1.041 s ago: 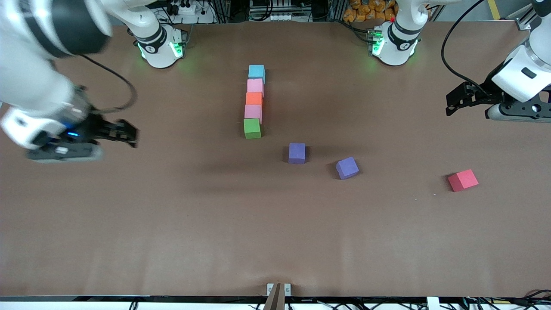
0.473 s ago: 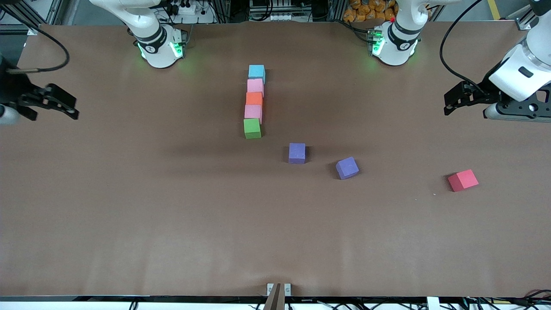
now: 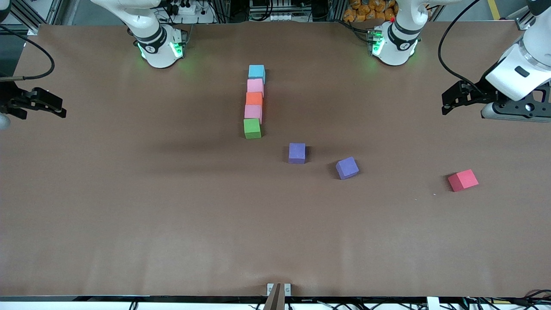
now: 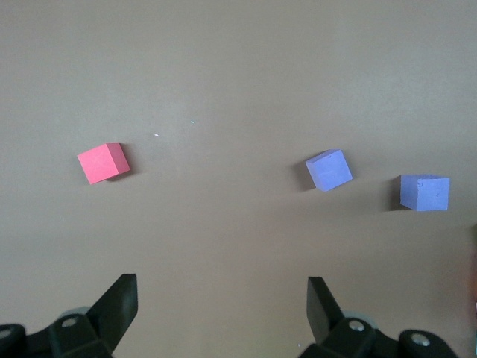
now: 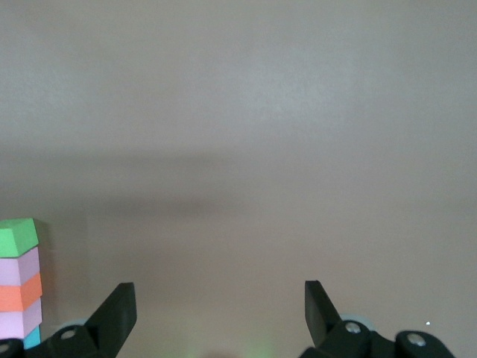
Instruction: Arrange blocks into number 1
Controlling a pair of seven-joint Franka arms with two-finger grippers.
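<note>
Five blocks stand touching in a line at the table's middle: light blue [image 3: 256, 71] nearest the bases, then pink [image 3: 255, 86], orange [image 3: 254, 99], pink [image 3: 253, 112] and green [image 3: 252, 128]. Two purple blocks [image 3: 297, 153] [image 3: 347, 168] lie apart, nearer the camera and toward the left arm's end. The red block [image 3: 462, 180] lies farther that way. My left gripper [image 3: 446, 103] hangs open and empty over that end, and its wrist view shows red [image 4: 103, 162] and both purples [image 4: 329, 169] [image 4: 424, 192]. My right gripper [image 3: 60, 108] is open and empty at its table end.
The brown table top [image 3: 172, 215] spreads wide on the side nearer the camera. Both arm bases [image 3: 159, 43] [image 3: 394, 41] stand along the edge farthest from the camera. A small bracket [image 3: 278, 289] sits at the near edge.
My right arm has pulled back from over the table to its end, gripper still open. The left gripper drifted slightly toward the table's middle. No block moved.
</note>
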